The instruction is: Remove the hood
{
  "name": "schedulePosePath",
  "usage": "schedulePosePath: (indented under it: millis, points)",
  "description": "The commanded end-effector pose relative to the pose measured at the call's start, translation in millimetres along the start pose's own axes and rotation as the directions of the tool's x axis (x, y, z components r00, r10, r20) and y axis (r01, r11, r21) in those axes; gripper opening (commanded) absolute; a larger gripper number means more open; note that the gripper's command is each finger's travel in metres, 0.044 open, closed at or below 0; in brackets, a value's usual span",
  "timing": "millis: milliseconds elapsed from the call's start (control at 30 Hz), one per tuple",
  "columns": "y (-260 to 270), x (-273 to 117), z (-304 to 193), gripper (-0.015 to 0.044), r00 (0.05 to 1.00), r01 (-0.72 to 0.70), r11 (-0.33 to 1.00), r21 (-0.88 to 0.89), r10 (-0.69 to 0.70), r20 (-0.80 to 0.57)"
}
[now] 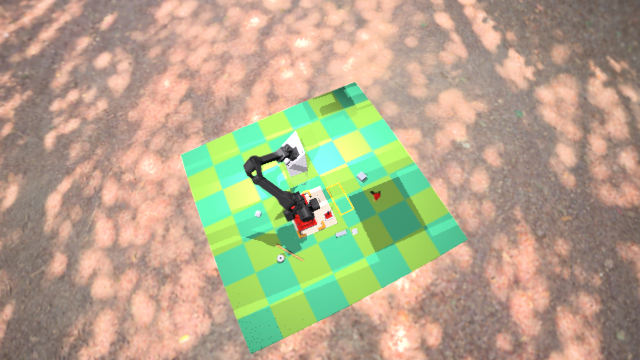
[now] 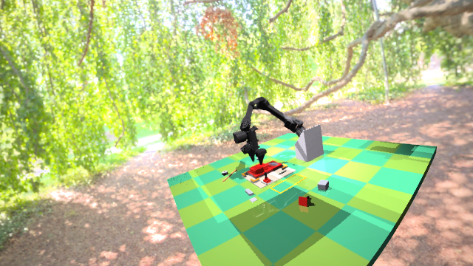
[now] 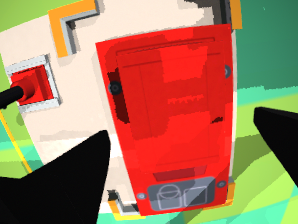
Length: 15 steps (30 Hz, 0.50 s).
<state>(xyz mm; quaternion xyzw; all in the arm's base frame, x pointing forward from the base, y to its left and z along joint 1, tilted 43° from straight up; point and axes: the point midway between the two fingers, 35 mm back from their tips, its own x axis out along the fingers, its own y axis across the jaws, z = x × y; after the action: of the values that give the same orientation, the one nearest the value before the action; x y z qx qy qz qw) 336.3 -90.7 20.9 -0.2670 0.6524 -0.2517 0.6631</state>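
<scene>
No brand, label or writing can be read on anything here.

Going left to right in the top view across the green and yellow checkered tabletop (image 1: 345, 295): a small white ring (image 1: 280, 258) lies toward the near left edge with a thin brown stick (image 1: 290, 252) just beside it, and a small white block (image 1: 258, 213) sits apart from both, nearer the left edge. The black arm (image 1: 270, 187) reaches from its grey wedge-shaped base (image 1: 295, 156) near the far edge toward the middle of the tabletop.

There the tool (image 2: 259, 154) hangs above the toy car (image 3: 169, 123), fingers spread to nearly their full width and gripping nothing. In the wrist view its two dark fingers stand either side of the car, apart from it. The red hood (image 3: 174, 112) is on the car, which sits on a cream plate (image 3: 40, 123) with orange corner brackets (image 3: 73, 23). A small red block with a black peg (image 3: 29, 90) stands on the plate's left part in that view.

Just right of the plate is the marked area (image 1: 340, 198), a yellow outline with only tabletop inside it. Two small grey pieces (image 1: 341, 233) lie near the plate's near side. Further right sit a grey cube (image 1: 362, 176) and a small red and black piece (image 1: 376, 195), both well apart from the outline. The small red block with the black peg stands between the car and the marked area.
</scene>
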Motion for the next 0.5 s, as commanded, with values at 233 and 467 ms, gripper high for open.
schedulePosePath:
  millis: [233,467]
  points:
    - [0.0,9.5,-3.0,0.044,1.0,0.006,1.0,-0.007,-0.007,-0.006]
    - [-0.1,14.4,-3.6,0.044,1.0,0.007,1.0,-0.007,-0.007,-0.006]
